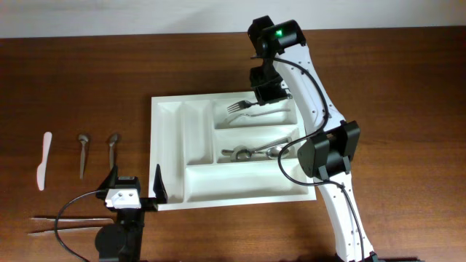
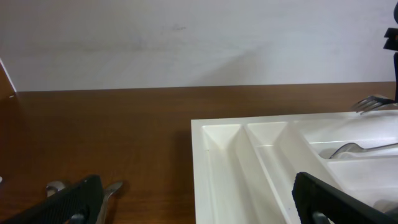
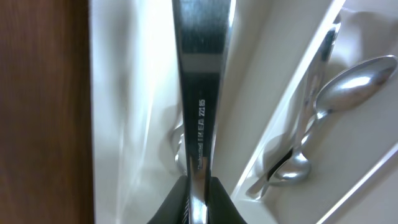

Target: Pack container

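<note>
A brown wooden table [image 1: 87, 80] stands before a pale wall [image 2: 186, 37]; the white tray [image 1: 169, 109] lies flat in the middle of it, directly under the right gripper [image 1: 269, 94] and just to the right of the left gripper [image 1: 135, 183]. The right gripper hangs over the far wide compartment, its fingers [image 3: 177, 202] clenched on the handle of a fork [image 1: 237, 107]; the fork's prongs point away from the gripper toward the tray's narrow compartments. In the right wrist view the handle runs straight out from between the fingertips, above the compartment floor; whether it rests on the floor cannot be told. A few spoons [image 1: 255, 151] lie in the next wide compartment, on the near side of that gripper. The left gripper is released, jaws spread wide and holding nothing; one finger stands at the tray's near left corner, though contact cannot be told. Beyond it and to its left lie two spoons [image 1: 83, 153] and a white plastic knife [image 1: 44, 160]; two thin sticks [image 1: 51, 222] lie to its left.
</note>
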You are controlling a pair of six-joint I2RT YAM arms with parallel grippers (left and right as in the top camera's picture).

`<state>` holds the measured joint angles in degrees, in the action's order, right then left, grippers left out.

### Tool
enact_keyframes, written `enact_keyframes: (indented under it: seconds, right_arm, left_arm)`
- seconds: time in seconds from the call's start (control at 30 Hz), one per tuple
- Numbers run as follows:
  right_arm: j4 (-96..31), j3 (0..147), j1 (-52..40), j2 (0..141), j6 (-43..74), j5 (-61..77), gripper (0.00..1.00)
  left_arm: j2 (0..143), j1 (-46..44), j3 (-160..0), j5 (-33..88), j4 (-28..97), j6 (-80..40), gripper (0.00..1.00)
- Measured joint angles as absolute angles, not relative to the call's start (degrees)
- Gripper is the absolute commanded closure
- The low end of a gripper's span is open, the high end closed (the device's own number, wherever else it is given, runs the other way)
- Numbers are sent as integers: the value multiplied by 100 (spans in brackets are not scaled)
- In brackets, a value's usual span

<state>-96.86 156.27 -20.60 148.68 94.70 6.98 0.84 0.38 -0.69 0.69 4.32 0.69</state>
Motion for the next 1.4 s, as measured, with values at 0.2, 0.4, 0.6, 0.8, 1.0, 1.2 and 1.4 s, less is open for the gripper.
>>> enact_keyframes:
  seconds: [0.2, 0.4, 0.6, 0.8, 1.0, 1.2, 1.4]
  right_arm:
    - [-9664, 15238, -2060, 14868, 9465, 694, 61]
    - [-9498, 15198, -2056, 14868, 9238, 591, 14]
    - [-9258, 15196, -1949, 14868, 8678, 545, 3]
    - [-9166, 16011, -1288, 14881, 7124, 443, 1]
    - [-9677, 17574, -58, 14873, 5068, 438, 1]
    - [-9697, 17852, 1046, 14549, 3367, 674, 1]
    - [-9697, 17314, 1717, 13662, 2067, 770, 1]
  left_arm:
    - [84, 38, -69, 69, 432, 71, 1]
    - [84, 38, -69, 69, 432, 69, 1]
    - [84, 38, -69, 69, 432, 71, 1]
    - [84, 38, -69, 69, 432, 69, 1]
    - [84, 38, -69, 69, 432, 71, 1]
    - [84, 38, -69, 69, 432, 71, 1]
    - [84, 38, -69, 69, 432, 69, 1]
